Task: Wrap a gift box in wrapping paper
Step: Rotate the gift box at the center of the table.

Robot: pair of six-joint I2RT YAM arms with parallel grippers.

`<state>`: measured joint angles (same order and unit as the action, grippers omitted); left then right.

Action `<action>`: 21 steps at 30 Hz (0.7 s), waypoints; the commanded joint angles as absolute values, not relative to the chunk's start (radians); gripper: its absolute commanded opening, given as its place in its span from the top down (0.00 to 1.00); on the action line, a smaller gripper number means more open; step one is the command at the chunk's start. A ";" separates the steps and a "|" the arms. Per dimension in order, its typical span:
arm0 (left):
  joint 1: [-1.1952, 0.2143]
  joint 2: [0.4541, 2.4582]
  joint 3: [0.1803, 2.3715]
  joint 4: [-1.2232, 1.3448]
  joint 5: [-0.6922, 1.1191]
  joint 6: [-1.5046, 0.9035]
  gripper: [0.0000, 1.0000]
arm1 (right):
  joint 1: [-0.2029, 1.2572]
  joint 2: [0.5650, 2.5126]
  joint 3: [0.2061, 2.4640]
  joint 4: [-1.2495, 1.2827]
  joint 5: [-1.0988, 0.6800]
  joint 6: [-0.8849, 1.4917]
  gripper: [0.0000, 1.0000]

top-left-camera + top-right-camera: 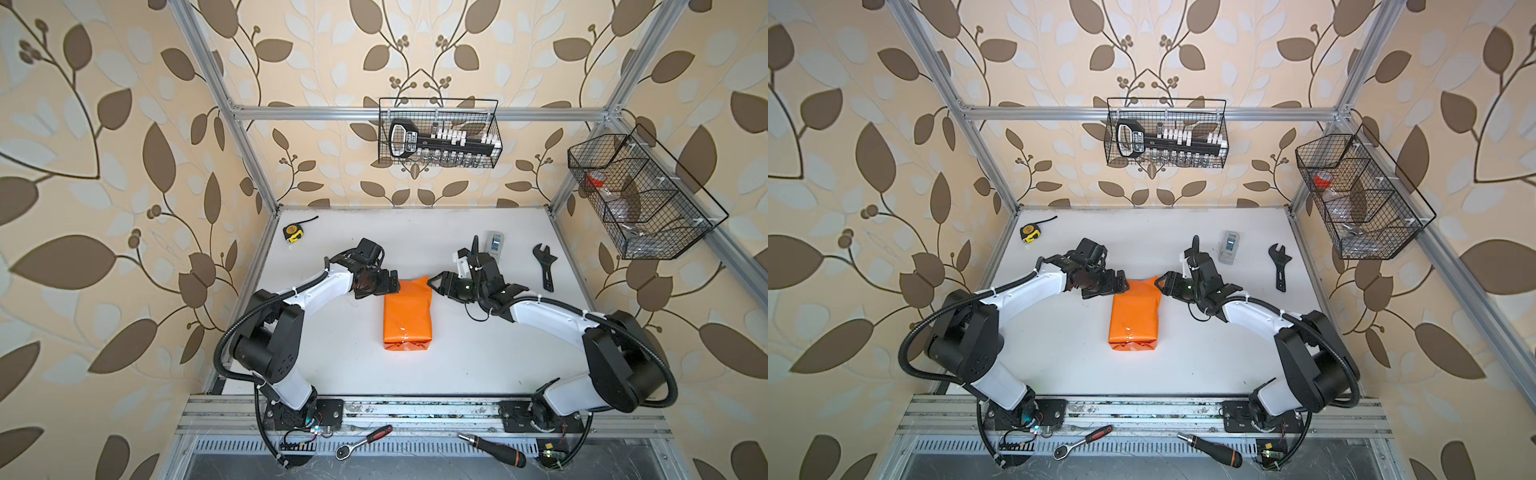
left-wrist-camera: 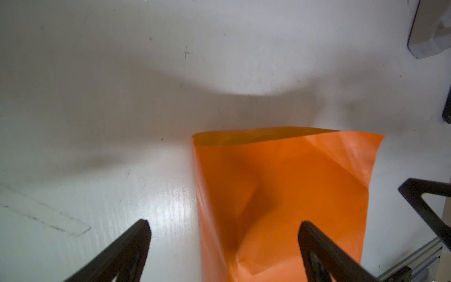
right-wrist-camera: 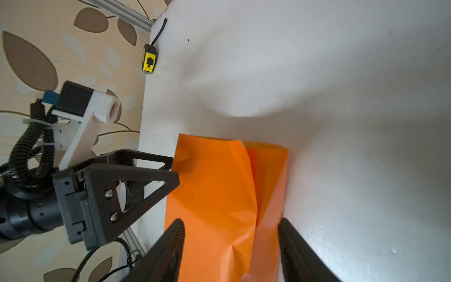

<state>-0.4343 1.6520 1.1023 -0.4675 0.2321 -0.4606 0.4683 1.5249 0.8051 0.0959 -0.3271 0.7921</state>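
Observation:
The wrapping paper is an orange sheet closed round a block shape in the middle of the white table. The gift box is hidden inside it. The near end is folded flat; the far end stands open with loose flaps. My left gripper hangs open at the far left corner, and the paper's edge runs between its fingers. My right gripper is open at the far right corner, its fingers astride the paper. In the right wrist view the left gripper shows beside the paper.
A grey tape dispenser and a black wrench lie behind the right arm. A yellow tape measure sits at the far left corner. Wire baskets hang on the back and right walls. A ratchet and screwdriver lie on the front rail.

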 commanded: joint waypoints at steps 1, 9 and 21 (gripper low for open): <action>-0.431 1.653 1.154 -0.469 0.312 -0.444 0.04 | 0.436 1.529 0.782 0.087 -0.390 0.785 0.44; -0.435 1.747 1.209 -0.285 0.644 -0.602 0.06 | 0.428 1.123 0.384 0.033 -0.323 0.769 0.52; -0.429 1.753 1.306 -0.121 0.686 -0.758 0.11 | 0.866 1.156 0.285 0.256 -0.044 0.987 0.62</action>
<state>-0.4816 1.9003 1.2163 -0.0441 0.7494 -0.8215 0.7940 1.1046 0.2493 0.1535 -0.1581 0.9085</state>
